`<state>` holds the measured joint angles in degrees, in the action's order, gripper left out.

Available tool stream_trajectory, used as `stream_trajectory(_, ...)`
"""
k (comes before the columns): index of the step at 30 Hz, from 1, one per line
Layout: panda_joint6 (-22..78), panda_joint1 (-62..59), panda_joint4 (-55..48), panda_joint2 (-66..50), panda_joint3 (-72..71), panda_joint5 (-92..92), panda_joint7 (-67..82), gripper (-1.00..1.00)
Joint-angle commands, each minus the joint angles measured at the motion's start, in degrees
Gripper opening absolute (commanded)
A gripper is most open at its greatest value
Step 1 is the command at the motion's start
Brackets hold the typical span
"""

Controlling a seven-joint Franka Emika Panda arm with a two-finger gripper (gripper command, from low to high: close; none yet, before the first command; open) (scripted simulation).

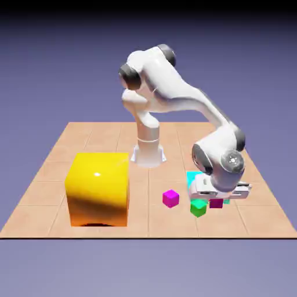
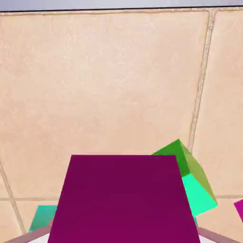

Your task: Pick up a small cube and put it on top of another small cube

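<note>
One small magenta cube (image 1: 216, 203) sits between the fingers of my gripper (image 1: 217, 199), low over the table at the exterior view's right. In the hand view this cube (image 2: 126, 199) fills the bottom middle and hides most of both fingertips, so the gripper is shut on it. The other small magenta cube (image 1: 170, 198) rests on the tiles to the left, apart from the gripper. A magenta sliver (image 2: 239, 209) shows at the hand view's right edge.
A green cube (image 1: 198, 207) (image 2: 190, 171) lies right beside the held cube. A cyan-blue cube (image 1: 192, 176) sits just behind the hand. A big glossy yellow block (image 1: 97, 188) stands at the exterior view's left. The table's front edge (image 1: 145, 236) is close.
</note>
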<state>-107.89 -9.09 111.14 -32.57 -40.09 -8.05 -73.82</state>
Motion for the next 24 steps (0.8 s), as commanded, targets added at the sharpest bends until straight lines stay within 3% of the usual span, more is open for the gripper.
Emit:
stream_trajectory(1,0.3,1.4,1.6,2.1,0.1,0.6,1.5,-1.0)
stream_trajectory(15,3.5,20.6,23.5,31.0,1.9,10.7,23.4,-1.0)
stream_trajectory(21,-7.2,21.4,30.5,26.4,2.5,8.3,21.4,-1.0)
stream_trajectory(22,-7.2,21.4,30.5,26.4,2.5,8.3,21.4,1.0)
stream_trajectory(24,-4.7,21.2,28.8,27.5,2.4,8.9,21.8,1.0)
